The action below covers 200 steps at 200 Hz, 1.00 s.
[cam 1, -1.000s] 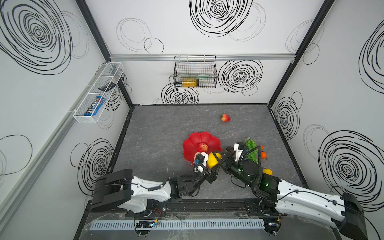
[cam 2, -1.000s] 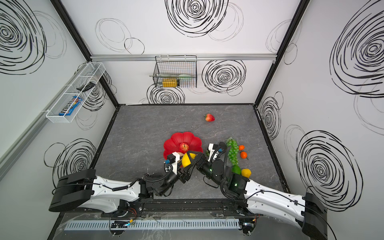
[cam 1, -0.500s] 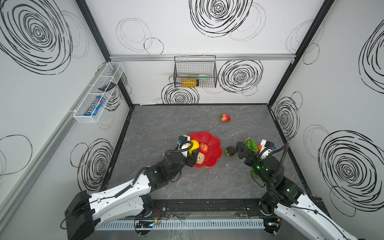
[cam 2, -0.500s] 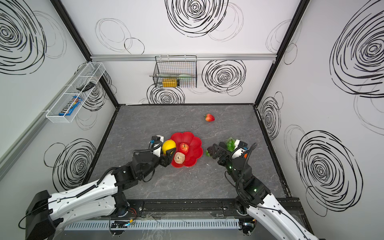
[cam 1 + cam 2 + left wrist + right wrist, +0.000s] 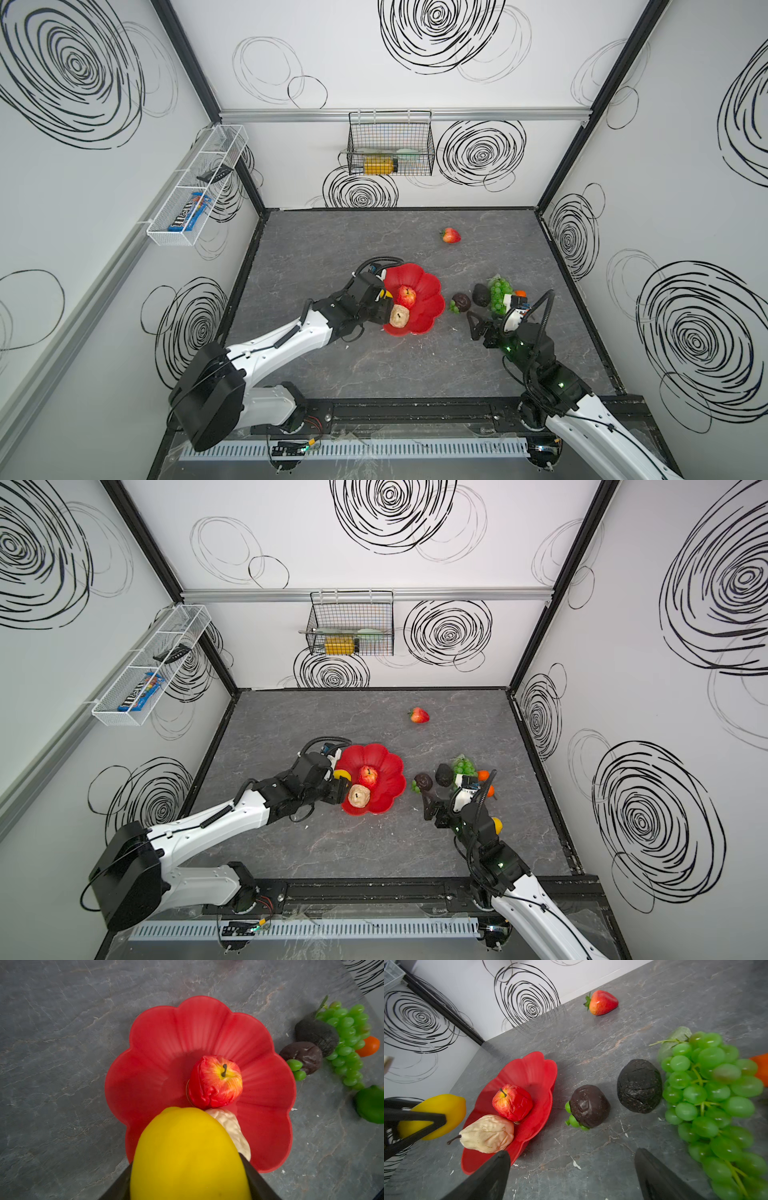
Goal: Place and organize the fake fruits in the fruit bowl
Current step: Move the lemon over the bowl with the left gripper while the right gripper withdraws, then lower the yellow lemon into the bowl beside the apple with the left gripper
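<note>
The red scalloped fruit bowl (image 5: pixel 415 274) (image 5: pixel 187 1028) holds a red apple (image 5: pixel 406 296) (image 5: pixel 216 1082) and a beige pear (image 5: pixel 399 317) (image 5: pixel 488 1136). My left gripper (image 5: pixel 380 305) (image 5: pixel 186 1160) is shut on a yellow lemon (image 5: pixel 187 1153) (image 5: pixel 436 1113) just over the bowl's left rim. My right gripper (image 5: pixel 482 328) (image 5: pixel 572 1153) stands open and empty above bare table, in front of the mangosteen (image 5: pixel 460 302) (image 5: pixel 588 1105). Beside that lie the avocado (image 5: pixel 639 1085), the green grapes (image 5: pixel 498 291) (image 5: pixel 710 1093) and an orange (image 5: pixel 520 294). A strawberry (image 5: pixel 451 235) lies alone farther back.
A lime (image 5: pixel 372 1103) and a second lemon (image 5: pixel 496 825) lie by the right arm. On the back wall hangs a black wire basket (image 5: pixel 390 143) with a yellow bottle. A white mesh tray (image 5: pixel 195 187) hangs on the left wall.
The two grippers were together at the lemon in front of the bowl. The left one carried the lemon to the bowl's left rim; the right one drew back to the right and opened wider.
</note>
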Available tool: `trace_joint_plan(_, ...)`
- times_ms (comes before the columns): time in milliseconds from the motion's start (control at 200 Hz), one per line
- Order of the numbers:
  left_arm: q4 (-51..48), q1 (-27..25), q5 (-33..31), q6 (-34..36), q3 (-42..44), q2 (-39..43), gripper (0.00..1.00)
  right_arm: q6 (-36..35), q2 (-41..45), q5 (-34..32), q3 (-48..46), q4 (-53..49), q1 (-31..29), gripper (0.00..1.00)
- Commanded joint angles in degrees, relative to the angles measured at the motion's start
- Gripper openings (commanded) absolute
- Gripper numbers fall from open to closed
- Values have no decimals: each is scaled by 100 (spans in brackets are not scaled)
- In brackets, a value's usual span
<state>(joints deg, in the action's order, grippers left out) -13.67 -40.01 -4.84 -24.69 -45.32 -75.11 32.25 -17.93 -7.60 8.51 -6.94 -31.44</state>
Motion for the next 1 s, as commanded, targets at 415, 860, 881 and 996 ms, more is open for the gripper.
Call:
trace_joint_plan(415, 215, 396, 288, -89, -504, -990, 64, -307, 315, 301, -122, 529, 42, 97)
trace_joint_plan(860, 251, 415, 343, -79, -478, -1183, 72, -303, 388, 302, -150, 519, 42, 97)
trace_joint_plan(881, 247, 415, 339, -80, -477, -1181, 72, -299, 398, 296, -148, 520, 41, 97)
trace_joint_plan(996, 238, 424, 360, -79, -456, -1164, 73, -298, 398, 276, -161, 527, 45, 97)
